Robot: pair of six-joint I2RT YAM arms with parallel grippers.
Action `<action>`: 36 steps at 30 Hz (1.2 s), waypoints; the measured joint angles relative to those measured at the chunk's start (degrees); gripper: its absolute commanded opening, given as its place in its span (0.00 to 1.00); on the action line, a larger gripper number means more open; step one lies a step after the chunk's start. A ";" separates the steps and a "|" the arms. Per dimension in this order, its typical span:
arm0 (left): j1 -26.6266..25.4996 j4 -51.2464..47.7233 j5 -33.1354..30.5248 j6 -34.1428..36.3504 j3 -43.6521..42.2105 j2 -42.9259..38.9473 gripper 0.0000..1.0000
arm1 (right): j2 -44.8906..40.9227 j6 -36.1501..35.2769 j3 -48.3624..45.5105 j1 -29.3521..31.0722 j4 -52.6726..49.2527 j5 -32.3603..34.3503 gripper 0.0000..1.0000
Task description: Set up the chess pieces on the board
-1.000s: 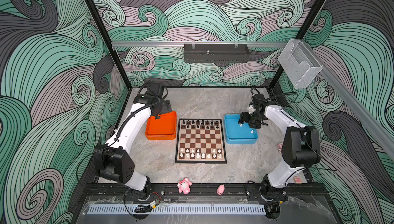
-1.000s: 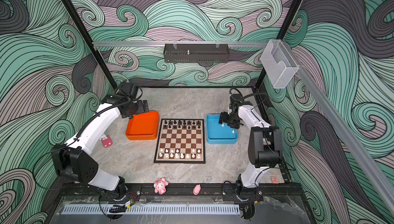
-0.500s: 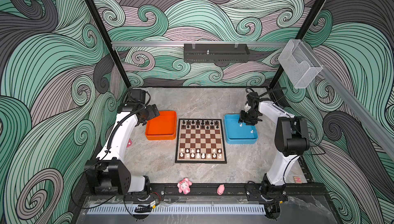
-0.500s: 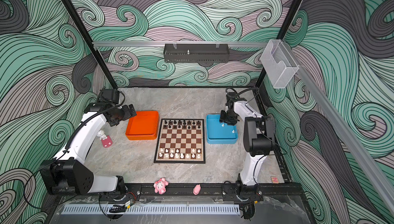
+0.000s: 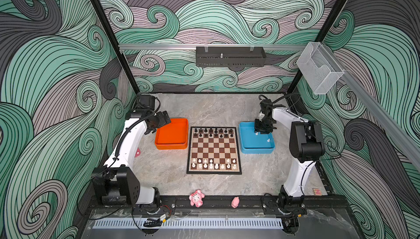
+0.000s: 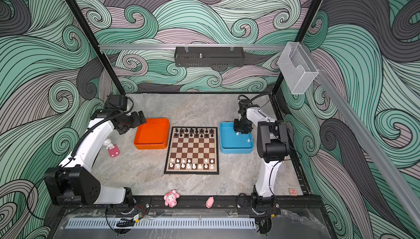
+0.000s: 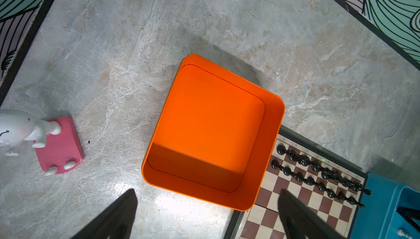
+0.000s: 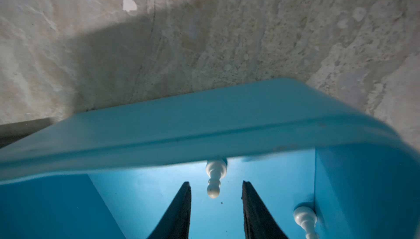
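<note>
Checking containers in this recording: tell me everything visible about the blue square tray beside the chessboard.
The blue square plastic-looking tray has rounded corners and low walls. It lies flat on the grey marbled tabletop, close beside the right edge of the brown-and-cream chessboard. Two white chess pieces are inside. The right gripper reaches in, closing jaws straddling one piece without touching it.

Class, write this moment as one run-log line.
right gripper: closing, astride pawn in blue tray, not touching | left gripper: open, by orange tray | board: white pawn row has gaps
</note>
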 measured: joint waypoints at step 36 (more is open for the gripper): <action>0.22 -0.94 4.94 -0.02 1.97 5.79 0.99 | -2.95 -0.68 -0.02 2.14 -1.36 1.07 0.04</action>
